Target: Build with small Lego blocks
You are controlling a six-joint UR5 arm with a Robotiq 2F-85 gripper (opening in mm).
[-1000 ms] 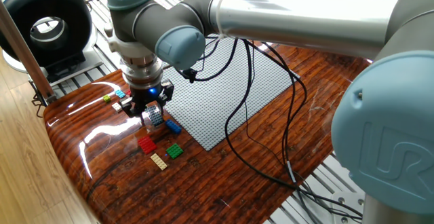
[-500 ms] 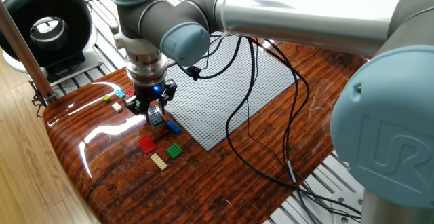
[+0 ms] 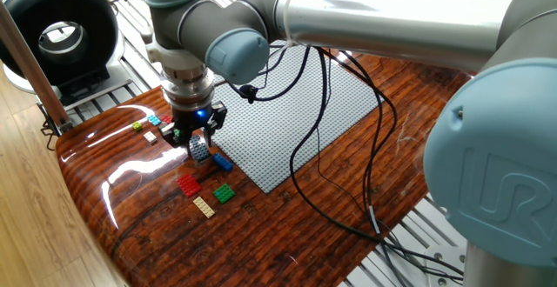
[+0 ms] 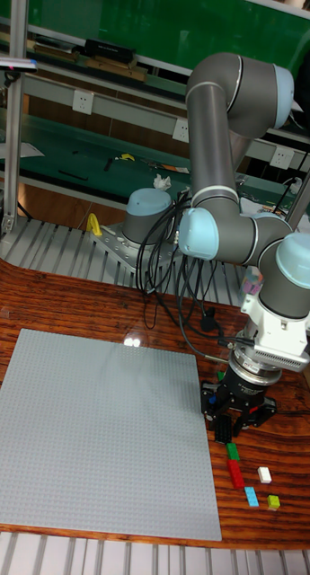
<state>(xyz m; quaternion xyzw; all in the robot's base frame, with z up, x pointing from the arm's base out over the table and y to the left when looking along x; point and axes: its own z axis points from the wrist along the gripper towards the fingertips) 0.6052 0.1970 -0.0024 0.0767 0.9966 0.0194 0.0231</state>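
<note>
- Low over the glossy wooden table (image 3: 287,235), the black two-finger gripper (image 3: 198,144) hangs at the left corner of the large grey studded baseplate (image 3: 287,113) — whether its jaws are parted or hold anything, I cannot tell.
- A small blue Lego brick (image 3: 222,162) lies just at the gripper's 4 o'clock.
- At its 6 o'clock sit a red brick (image 3: 189,184), a green brick (image 3: 224,193) and a tan brick (image 3: 204,206).
- At its 10 o'clock lie a light blue brick (image 3: 154,120), a white brick (image 3: 150,136) and a yellow-green brick (image 3: 137,126).
- From the tall view, a green brick and a red brick (image 4: 235,473) line up under the gripper (image 4: 234,415) — beside the baseplate's (image 4: 101,431) right edge.
</note>
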